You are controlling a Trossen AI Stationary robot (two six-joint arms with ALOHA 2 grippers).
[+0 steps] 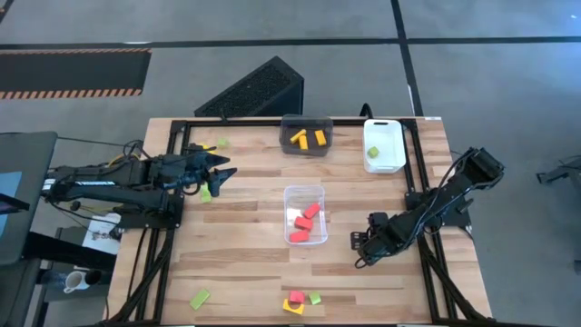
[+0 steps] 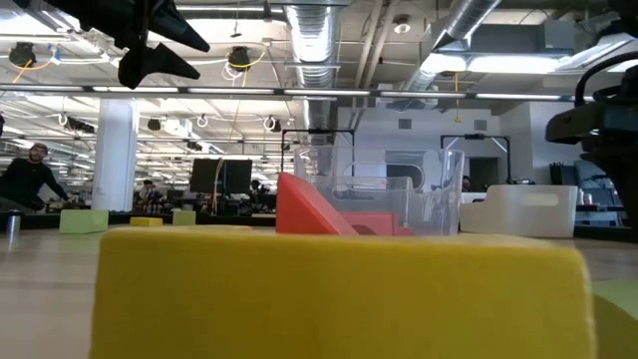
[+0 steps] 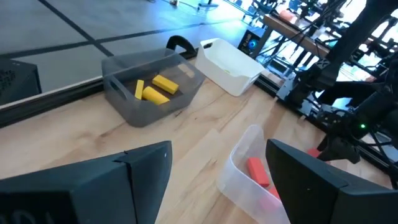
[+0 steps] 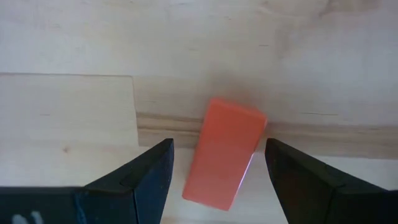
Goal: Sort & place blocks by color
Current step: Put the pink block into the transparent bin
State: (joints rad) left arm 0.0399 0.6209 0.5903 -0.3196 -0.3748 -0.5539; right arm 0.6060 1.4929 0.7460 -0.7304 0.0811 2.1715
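My right gripper (image 1: 360,243) is open and low over the table, right of the clear bin (image 1: 304,193). In the right wrist view its fingers stand on either side of a red block (image 4: 224,152) that lies flat on the wood; I see no touch. My left gripper (image 1: 218,173) is open and empty, raised above the table's left part, with a green block (image 1: 206,193) on the table just near of it. Another green block (image 1: 222,143) lies farther back. Red blocks (image 1: 307,222) lie in the clear bin, yellow ones (image 1: 307,138) in the dark bin, and a green one (image 1: 373,153) in the white bin (image 1: 386,132).
A green block (image 1: 200,298) lies near the front left. A red and a yellow block (image 1: 294,303) and a green one (image 1: 314,297) lie at the front middle, close before the low camera (image 2: 339,289). A black grille box (image 1: 254,91) stands behind the table.
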